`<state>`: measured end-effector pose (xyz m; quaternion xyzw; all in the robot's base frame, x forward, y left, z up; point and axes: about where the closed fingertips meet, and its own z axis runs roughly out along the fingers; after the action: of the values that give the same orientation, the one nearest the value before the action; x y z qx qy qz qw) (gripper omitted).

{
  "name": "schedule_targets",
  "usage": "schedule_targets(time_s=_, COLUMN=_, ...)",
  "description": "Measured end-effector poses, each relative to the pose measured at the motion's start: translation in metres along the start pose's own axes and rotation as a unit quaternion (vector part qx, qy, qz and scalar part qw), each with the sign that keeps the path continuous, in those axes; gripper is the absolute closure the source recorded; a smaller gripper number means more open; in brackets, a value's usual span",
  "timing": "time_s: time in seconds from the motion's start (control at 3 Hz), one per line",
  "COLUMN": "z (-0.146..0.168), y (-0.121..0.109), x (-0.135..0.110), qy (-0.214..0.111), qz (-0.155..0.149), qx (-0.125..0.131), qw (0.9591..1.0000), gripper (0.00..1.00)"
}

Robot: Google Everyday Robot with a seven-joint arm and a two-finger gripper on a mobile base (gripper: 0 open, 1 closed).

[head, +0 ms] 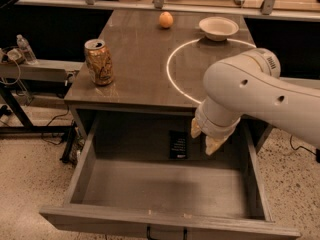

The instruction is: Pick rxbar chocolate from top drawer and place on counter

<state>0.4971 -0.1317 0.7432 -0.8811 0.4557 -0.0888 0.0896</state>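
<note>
The rxbar chocolate (178, 144), a small flat black wrapper, lies on the floor of the top drawer (165, 223) near its back wall. That drawer is pulled wide open below the counter (135, 59), a glossy grey-brown top with a white circle on it. My gripper (205, 137) hangs from the white arm inside the drawer's back right part, just right of the bar and above the drawer floor. Its two tan fingertips (214, 145) stand apart, open, with nothing between them.
On the counter stand a gold soda can (99, 62) at the left edge, an orange (166, 19) at the back and a white bowl (218, 27) at the back right. A metal frame with a water bottle (24, 49) is left of the counter.
</note>
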Motion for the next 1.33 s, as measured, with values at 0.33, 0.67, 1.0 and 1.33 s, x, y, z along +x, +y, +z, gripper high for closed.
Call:
schedule_targets(time_s=0.33, z=0.017, y=0.027, x=0.01, qy=-0.021, qz=0.086, qx=-0.012, qw=0.996, gripper=0.08)
schedule_targets(time_s=0.67, z=0.018, y=0.037, x=0.018, qy=-0.019, qz=0.145, qx=0.005, qw=0.9892, gripper=0.04)
schedule_targets(time_s=1.0, z=0.016, y=0.045, x=0.026, qy=0.004, qz=0.212, qx=0.03, qw=0.9768, gripper=0.0)
schedule_targets(time_s=1.33, z=0.022, y=0.044, x=0.031, qy=0.016, qz=0.283, qx=0.047, qw=0.9578, gripper=0.0)
